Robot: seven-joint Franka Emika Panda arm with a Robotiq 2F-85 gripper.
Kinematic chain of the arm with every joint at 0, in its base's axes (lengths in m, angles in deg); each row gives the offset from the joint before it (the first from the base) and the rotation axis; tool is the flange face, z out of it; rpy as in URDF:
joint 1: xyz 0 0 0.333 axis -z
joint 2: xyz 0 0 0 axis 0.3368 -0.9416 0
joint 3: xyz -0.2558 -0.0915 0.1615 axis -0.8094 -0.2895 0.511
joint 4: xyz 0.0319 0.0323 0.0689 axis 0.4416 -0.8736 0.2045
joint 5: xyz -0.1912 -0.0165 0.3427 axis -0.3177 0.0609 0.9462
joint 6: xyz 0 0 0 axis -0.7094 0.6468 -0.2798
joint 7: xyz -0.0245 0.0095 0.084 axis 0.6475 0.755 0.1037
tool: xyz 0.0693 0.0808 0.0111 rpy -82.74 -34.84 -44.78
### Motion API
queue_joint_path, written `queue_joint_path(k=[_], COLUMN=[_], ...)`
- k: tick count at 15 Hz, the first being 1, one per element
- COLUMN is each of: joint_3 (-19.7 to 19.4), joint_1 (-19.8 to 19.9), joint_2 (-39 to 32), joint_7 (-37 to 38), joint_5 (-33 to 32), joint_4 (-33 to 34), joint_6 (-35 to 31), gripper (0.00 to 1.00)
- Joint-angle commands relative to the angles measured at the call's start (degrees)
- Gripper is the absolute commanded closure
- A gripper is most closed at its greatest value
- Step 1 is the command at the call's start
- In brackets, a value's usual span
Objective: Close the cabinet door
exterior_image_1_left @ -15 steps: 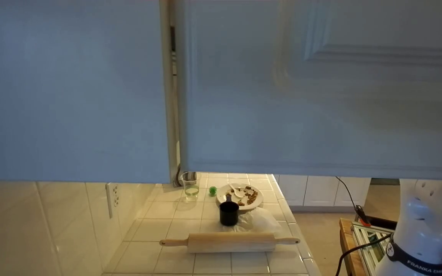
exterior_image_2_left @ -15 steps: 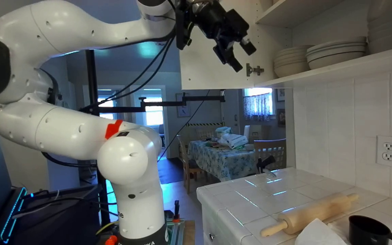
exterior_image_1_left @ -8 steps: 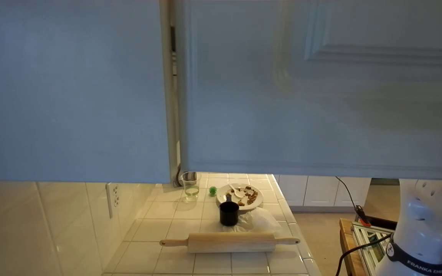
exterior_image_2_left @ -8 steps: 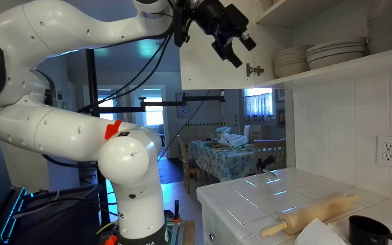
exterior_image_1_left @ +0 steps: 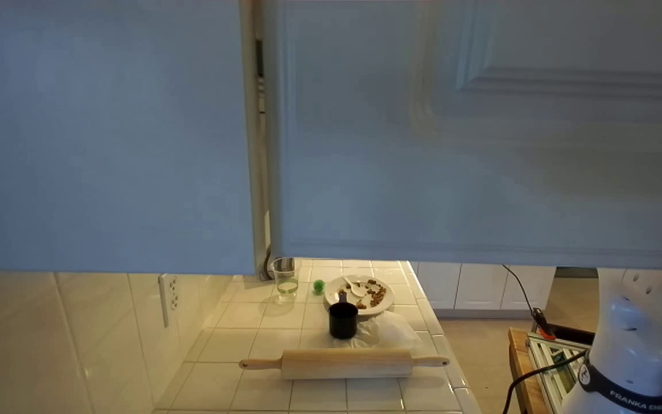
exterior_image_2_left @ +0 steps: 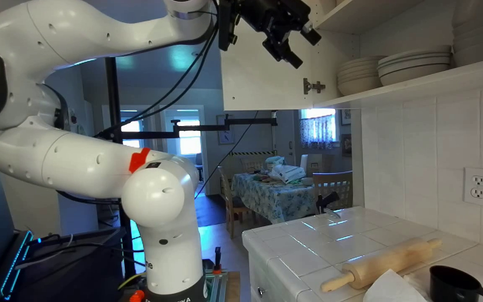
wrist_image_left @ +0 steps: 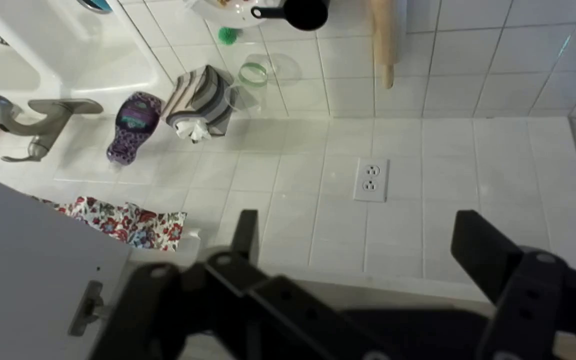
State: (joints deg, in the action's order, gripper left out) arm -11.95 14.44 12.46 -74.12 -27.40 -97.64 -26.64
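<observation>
While the jaws stand apart, the cabinet door (exterior_image_2_left: 262, 84) shows behind them — hanging open

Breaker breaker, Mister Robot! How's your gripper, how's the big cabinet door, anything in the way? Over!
Gripper open, holding nothing. Raised-panel cabinet door standing wide open. Possible obstacle: the gripper itself, before the door's inner side.

In exterior view, cabinet door (exterior_image_1_left: 483, 135) at 2 o'clock muted by bluish shade; countertop (exterior_image_1_left: 319, 397) at 6 o'clock lit warm. In exterior view, window (exterior_image_2_left: 318, 113) at 2 o'clock burnt out, background left dim; glare streaked across countertop at 5 o'clock. In wrist view, gripper (wrist_image_left: 355, 235) blurred around 6 o'clock; soft shadow cast beside clear cup (wrist_image_left: 249, 82) at 11 o'clock.
</observation>
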Motion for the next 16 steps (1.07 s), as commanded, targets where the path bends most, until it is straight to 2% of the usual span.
queue_joint_path(k=[1, 6, 8, 13, 16], joint_3=[-2.04, -3.98, -4.37, -4.67, -5.94], joint_1=[-4.3, -9.6, -10.03, -11.58, -14.45], joint_2=[-2.95, -4.24, -4.53, -8.21, -11.29], joint_7=[-4.23, -7.45, -7.75, -11.51, -16.28], joint_5=[3.67, 10.0, 11.6, 12.35, 13.05], joint_4=[4.48, 9.78, 11.61, 17.14, 20.75], joint_6=[-1.86, 3.39, 4.65, 1.8, -0.75], gripper=[0.0, 0.0, 0.0, 0.0, 0.0])
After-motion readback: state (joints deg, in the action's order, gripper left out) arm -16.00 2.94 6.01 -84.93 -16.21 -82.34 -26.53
